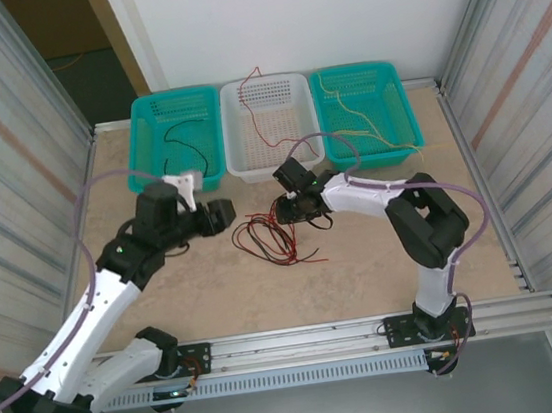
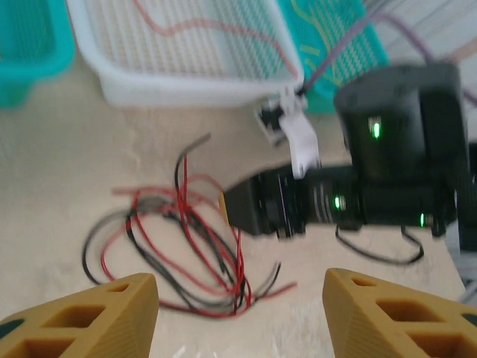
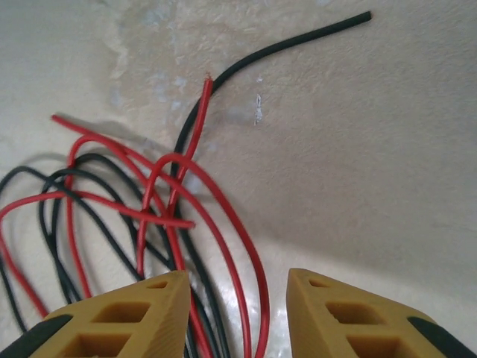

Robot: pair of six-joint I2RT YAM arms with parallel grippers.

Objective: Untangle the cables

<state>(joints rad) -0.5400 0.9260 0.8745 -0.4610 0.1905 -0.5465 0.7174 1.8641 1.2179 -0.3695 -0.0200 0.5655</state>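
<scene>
A tangle of red and black cables (image 1: 271, 239) lies on the table between my two grippers. My left gripper (image 1: 226, 213) hovers just left of it, open, with nothing between its fingers; the left wrist view has the tangle (image 2: 186, 246) ahead of the wide-apart left gripper (image 2: 240, 287). My right gripper (image 1: 283, 212) is low over the tangle's upper right part. In the right wrist view the right gripper (image 3: 237, 287) stands open, with a red cable loop (image 3: 253, 261) running between the jaws and touching neither pad. A black cable end (image 3: 298, 41) stretches away ahead.
Three baskets line the back edge. The left teal basket (image 1: 174, 100) holds a black cable, the white basket (image 1: 276, 166) a red one, and the right teal basket (image 1: 355, 74) pale yellow ones. The right arm's black wrist (image 2: 373, 194) is close in front of my left gripper.
</scene>
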